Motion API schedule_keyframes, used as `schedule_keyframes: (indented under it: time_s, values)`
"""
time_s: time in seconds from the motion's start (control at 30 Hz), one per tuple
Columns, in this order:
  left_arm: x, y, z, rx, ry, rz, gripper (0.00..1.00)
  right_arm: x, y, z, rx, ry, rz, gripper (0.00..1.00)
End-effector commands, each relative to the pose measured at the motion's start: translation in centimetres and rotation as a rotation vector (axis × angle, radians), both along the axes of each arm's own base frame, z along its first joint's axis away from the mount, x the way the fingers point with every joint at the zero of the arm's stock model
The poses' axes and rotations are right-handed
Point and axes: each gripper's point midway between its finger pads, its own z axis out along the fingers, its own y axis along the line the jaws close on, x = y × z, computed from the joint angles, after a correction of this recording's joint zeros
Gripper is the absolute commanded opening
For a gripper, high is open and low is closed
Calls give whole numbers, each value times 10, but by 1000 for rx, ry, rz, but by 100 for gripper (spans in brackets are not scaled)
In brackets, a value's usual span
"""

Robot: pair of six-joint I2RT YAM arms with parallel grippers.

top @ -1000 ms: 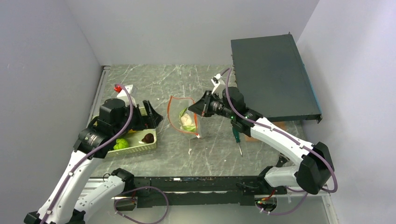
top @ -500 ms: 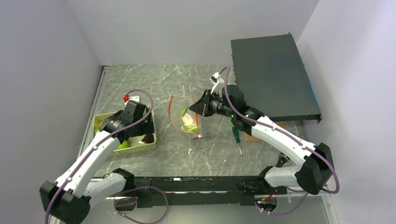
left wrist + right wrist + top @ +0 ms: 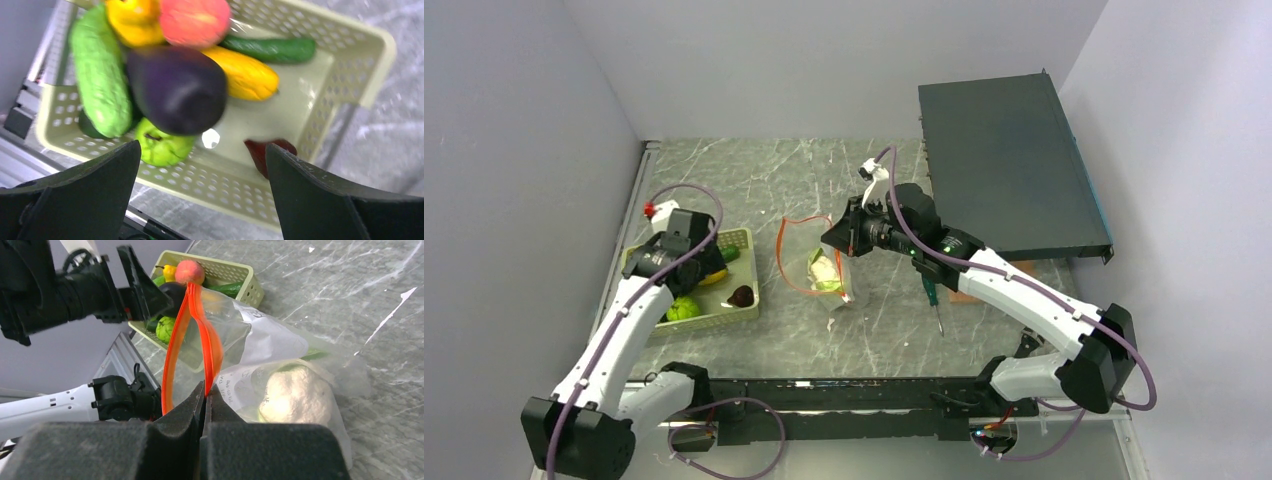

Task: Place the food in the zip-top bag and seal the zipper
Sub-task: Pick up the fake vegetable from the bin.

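Observation:
The clear zip-top bag (image 3: 816, 272) lies mid-table with its mouth held up and spread wide. My right gripper (image 3: 841, 243) is shut on the red-orange zipper (image 3: 207, 352), pinching the strip at the fingertips (image 3: 205, 391). Inside the bag lies a whitish-green food piece (image 3: 295, 396). More food fills the light green basket (image 3: 350, 60): a dark purple eggplant (image 3: 175, 90), a bumpy green piece (image 3: 97, 75), a yellow one (image 3: 247, 76), a round red-orange one and others. My left gripper (image 3: 202, 147) hangs open above them, touching none. No slider tab shows.
A green-handled screwdriver (image 3: 932, 296) lies right of the bag. A large black box (image 3: 1009, 165) fills the back right. The basket (image 3: 724, 316) sits against the left wall. Bare marble lies behind the bag and in front of it.
My left arm swung away from the bag, back over the basket, and now points down into it. The right gripper shifted left, pulling the bag's mouth with it.

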Motion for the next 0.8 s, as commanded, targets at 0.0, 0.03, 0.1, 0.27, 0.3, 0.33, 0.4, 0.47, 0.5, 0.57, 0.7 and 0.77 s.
schedule_keyframes:
  time_s: [0.0,0.03,0.1,0.27,0.3,0.33,0.4,0.47,0.5,0.57,0.7,0.77]
  values:
    - [18,42,31,40,-100,118,99,7,3,27,35,-70,-7,0]
    - [20,50,33,24,-119,148,99,6,2,28,40,-72,-8,0]
    - [20,71,34,-25,-134,232,99,6,3,27,49,-70,-8,0]
    - [11,106,17,-75,-128,408,99,5,3,28,38,-62,-5,0]
    - [6,113,10,-71,-122,457,99,5,3,29,41,-63,-8,0]
    - [1,120,4,-62,-113,502,98,6,3,29,43,-63,-9,0]
    - [-9,132,-5,-42,-92,563,98,5,3,29,38,-58,-8,0]
    - [-12,140,-11,-39,-88,592,97,5,3,28,36,-53,-8,0]
    - [-13,143,-13,-45,-92,603,97,5,4,27,36,-52,-10,0]
    - [-13,147,-18,-74,-93,630,96,6,5,26,36,-48,-11,0]
    - [-11,146,-33,-148,-80,644,94,5,10,24,34,-36,0,0]
    - [-14,148,-42,-163,-65,656,92,4,12,24,34,-36,4,0]
